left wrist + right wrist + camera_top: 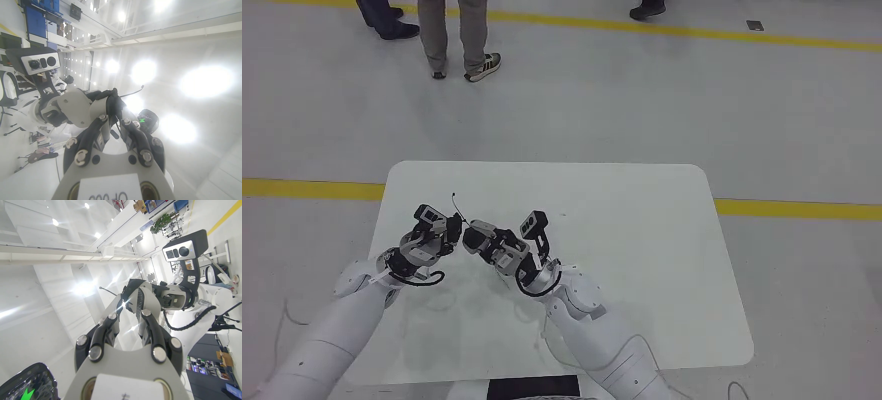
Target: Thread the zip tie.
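Note:
A thin black zip tie [454, 203] sticks up from the spot where my two grippers meet, above the left-middle of the white table [642, 250]. My left gripper [450, 233] comes in from the left and is shut on the zip tie [132, 92], whose free end with a small head pokes out past its fingertips [115, 106]. Facing it tip to tip, my right gripper [475, 238] is partly open near the same zip tie [107, 291]. The right gripper's fingers stand apart and do not pinch the tie.
The table's edges lie well away from both grippers, and its right half and far side are bare. Grey floor with yellow lines [802, 208] surrounds the table.

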